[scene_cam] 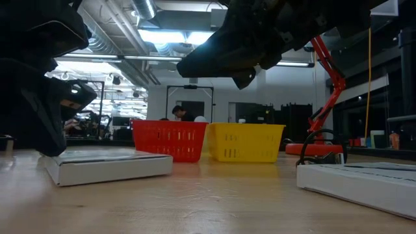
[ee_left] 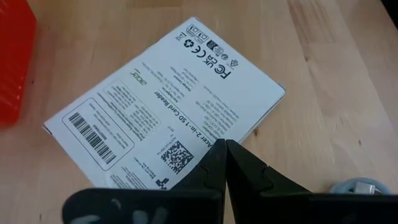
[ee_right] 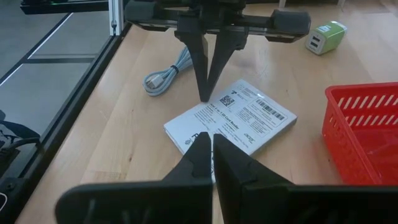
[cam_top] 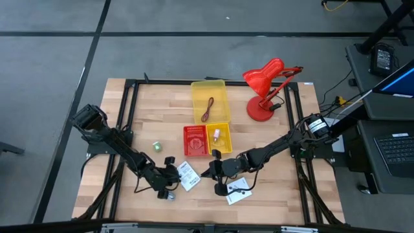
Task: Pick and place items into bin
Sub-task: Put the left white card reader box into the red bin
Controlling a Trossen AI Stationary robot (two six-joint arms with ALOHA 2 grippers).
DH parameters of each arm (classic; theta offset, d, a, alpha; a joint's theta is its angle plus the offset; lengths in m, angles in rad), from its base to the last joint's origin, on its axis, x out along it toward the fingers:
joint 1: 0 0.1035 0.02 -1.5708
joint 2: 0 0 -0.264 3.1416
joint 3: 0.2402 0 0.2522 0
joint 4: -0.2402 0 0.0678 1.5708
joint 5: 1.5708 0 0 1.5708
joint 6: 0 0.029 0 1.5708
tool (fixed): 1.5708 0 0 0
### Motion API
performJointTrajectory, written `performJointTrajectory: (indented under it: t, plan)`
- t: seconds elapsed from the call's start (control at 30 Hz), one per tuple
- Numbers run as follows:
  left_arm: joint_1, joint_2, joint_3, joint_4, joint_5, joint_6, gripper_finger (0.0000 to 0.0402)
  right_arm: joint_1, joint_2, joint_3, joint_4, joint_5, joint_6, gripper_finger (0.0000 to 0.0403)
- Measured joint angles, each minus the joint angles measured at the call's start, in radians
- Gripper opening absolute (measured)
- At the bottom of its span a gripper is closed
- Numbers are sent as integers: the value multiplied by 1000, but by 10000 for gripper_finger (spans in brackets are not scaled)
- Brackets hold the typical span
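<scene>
High view. You see the wooden counter (cam_top: 129, 110) with a tall yellow bin (cam_top: 210, 100) holding a dark red cord (cam_top: 207, 109). In front of it stand a red basket (cam_top: 195, 141) and a small yellow basket (cam_top: 219, 136), side by side, the yellow one holding a small pale piece. A red desk lamp (cam_top: 265, 87) stands at the far right corner. A small green piece (cam_top: 156, 146) lies left of the red basket. The left tool (cam_top: 173, 176) sits with its fingers together just beside a white packet (cam_top: 188, 175). The right tool (cam_top: 214, 169) sits with its fingers together on the packet's other side; a second white packet (cam_top: 238, 191) lies on the counter just in front of that arm.

Low view. You see both packets flat on the counter, one at left (scene_cam: 107, 164) and one at right (scene_cam: 364, 182), with the two baskets behind them and the lamp at far right. A person shows in the room beyond.

Left wrist view. You see this arm's fingers pressed together, tips over the edge of the printed packet (ee_left: 161, 112); the red basket shows at one side.

Right wrist view. You see this arm's fingers together at one edge of the packet (ee_right: 233, 121), and the left tool (ee_right: 206, 96) pointing down at the opposite edge. A pale cable (ee_right: 165, 78) and a green charger (ee_right: 326, 36) lie beyond, well apart.
</scene>
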State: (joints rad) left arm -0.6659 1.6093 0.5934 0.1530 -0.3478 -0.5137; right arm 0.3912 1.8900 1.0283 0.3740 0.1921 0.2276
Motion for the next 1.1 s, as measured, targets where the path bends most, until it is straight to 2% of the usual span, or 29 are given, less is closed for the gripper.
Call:
performJointTrajectory:
  t: [0.37, 0.7, 0.83, 1.1]
  plan:
    - [0, 0, 0, -4, 7, 0, 3, 0, 0, 0, 0, 0, 7, 0]
    - [0, 1, 0, -6, 8, 1, 3, -1, 0, 0, -5, 0, 249, 3]
    - [0, 1, 0, -7, 8, 3, 3, -1, 0, 0, -12, 0, 356, 26]
    - [0, 2, -2, -7, 8, 3, 3, -1, 0, 0, -23, -1, 478, 109]
